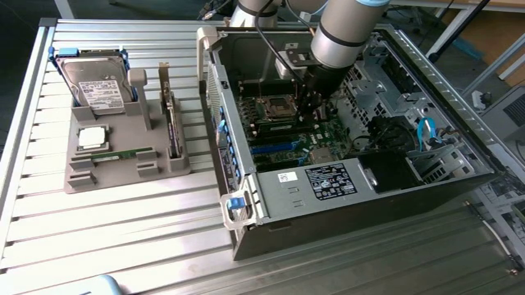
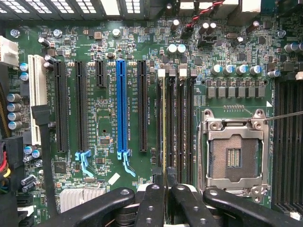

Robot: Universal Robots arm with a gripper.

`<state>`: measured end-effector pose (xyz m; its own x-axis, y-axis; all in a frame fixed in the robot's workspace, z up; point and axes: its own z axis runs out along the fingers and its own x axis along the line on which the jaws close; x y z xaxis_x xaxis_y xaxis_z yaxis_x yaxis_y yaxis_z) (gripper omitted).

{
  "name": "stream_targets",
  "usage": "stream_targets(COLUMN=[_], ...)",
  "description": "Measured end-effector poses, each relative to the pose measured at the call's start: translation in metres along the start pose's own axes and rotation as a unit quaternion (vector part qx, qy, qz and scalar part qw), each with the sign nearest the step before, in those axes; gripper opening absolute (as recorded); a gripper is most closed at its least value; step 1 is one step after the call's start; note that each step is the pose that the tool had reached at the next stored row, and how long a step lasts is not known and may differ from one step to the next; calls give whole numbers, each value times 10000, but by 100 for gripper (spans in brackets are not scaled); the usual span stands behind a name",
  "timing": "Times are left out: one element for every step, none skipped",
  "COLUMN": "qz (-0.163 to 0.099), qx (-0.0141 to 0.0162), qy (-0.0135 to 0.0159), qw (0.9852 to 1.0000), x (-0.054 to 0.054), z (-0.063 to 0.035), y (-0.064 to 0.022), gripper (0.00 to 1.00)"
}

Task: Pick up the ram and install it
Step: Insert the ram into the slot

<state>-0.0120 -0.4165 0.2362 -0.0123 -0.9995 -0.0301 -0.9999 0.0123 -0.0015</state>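
Narrowly pinched, the hand (image 2: 164,175) grips the ram (image 2: 164,123) edge-on at the memory slots (image 2: 182,123).

You see a green board (image 2: 109,118), one blue slot (image 2: 121,106), black fingers (image 2: 152,203), a yellow-green ram (image 2: 164,123), a grey ribbed bench (image 1: 123,233).

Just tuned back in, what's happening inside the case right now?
The arm reaches into the open grey computer case. Its fingers are closed on the long thin green ram stick, seen edge-on, lined up along the black memory slots beside the empty silver CPU socket. Whether it is seated isn't clear.
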Motion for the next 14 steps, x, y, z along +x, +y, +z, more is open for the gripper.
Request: stream_targets(qz=[0, 0, 0, 0, 0, -1, 0, 0, 0, 0, 0, -1, -1, -1], qx=[2, 3, 4, 6, 8, 9, 10, 11, 12, 12, 12, 12, 12, 12], qy=[0, 0, 0, 0, 0, 0, 0, 0, 0, 0, 0, 0, 0, -1], qw=[10000, 10000, 10000, 10000, 10000, 10000, 10000, 10000, 10000, 10000, 10000, 10000, 10000, 10000], x=[0, 0, 0, 0, 0, 0, 0, 0, 0, 0, 0, 0, 0, 0], z=[1, 2, 2, 3, 4, 5, 5, 5, 5, 5, 5, 5, 5, 5], y=[0, 0, 1, 1, 1, 1, 2, 3, 4, 5, 7, 9, 10, 11], gripper=[12, 12, 12, 12, 12, 12, 12, 12, 12, 12, 12, 12, 12, 12])
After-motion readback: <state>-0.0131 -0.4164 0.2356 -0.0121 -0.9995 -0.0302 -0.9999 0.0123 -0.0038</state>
